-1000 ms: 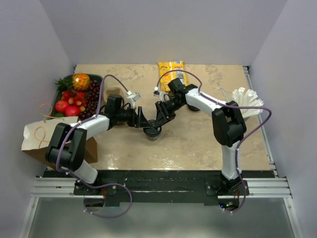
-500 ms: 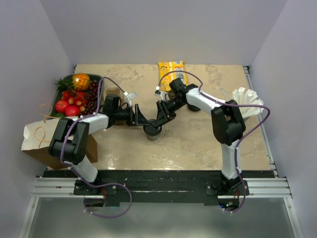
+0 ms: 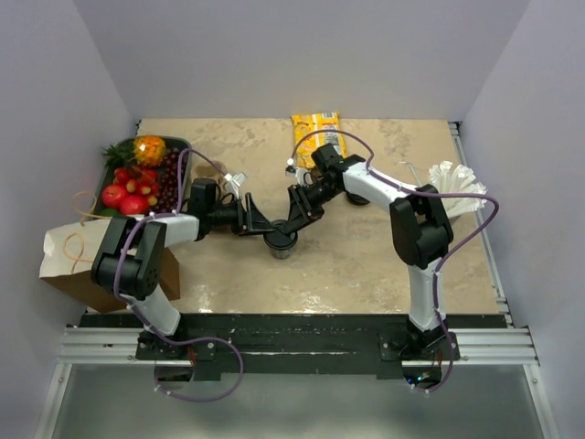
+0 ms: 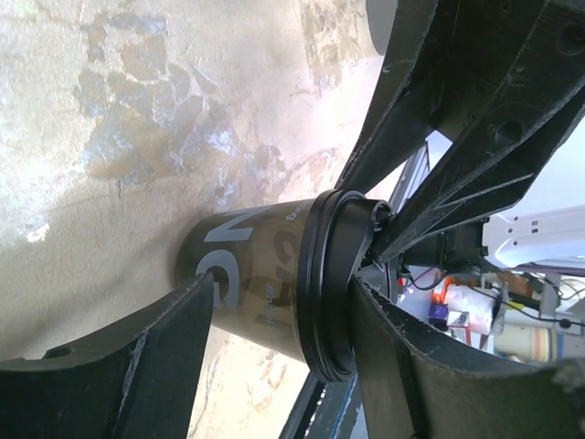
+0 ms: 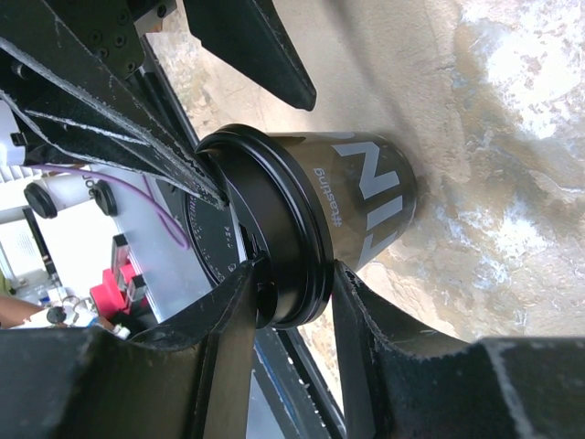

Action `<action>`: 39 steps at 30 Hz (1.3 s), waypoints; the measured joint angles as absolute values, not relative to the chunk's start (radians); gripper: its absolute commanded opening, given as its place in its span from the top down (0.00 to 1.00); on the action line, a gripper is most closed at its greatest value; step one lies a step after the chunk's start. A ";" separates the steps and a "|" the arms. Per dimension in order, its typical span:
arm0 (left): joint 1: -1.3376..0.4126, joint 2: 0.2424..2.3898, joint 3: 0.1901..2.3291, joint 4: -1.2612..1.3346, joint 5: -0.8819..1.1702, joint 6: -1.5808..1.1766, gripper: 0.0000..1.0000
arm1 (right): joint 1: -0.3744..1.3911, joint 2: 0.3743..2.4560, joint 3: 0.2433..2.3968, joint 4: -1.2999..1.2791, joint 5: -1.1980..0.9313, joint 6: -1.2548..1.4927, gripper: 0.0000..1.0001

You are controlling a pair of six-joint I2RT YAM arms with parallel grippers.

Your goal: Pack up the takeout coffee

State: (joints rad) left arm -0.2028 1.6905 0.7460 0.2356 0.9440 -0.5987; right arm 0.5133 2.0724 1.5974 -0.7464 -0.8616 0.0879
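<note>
The left arm has barely moved over the tan stone-look surface (image 3: 366, 265). Its hand is still at the brown paper coffee cup (image 3: 281, 244). The cup has not moved. It stands upright near the middle of the surface, a bit closer to the near edge.

The left gripper (image 4: 283, 283) has its jaws spread wide. One is on each side of the cup, and they seem to squeeze it. The right gripper (image 5: 294, 270) has its jaws pinching the rim of the black plastic lid (image 4: 324, 283).

I think this means both arms are holding the cup together. The cup is not packed yet. The brown paper bag (image 3: 69, 251) lies well apart, at the near left corner.

Big white letters run round the cup. An N is plain to see, but the whole word is partly hidden. There is also a small white line that starts with #, too small to read.
</note>
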 measured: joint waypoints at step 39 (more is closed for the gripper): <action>-0.203 1.560 0.730 0.265 0.836 -0.502 0.32 | 0.517 2.020 1.657 -0.809 -0.768 -0.081 0.42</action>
State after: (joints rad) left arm -0.2031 1.5597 0.7303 0.2649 0.8364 -0.5018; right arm 0.5167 2.0201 1.6569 -0.8085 -0.7677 -0.0807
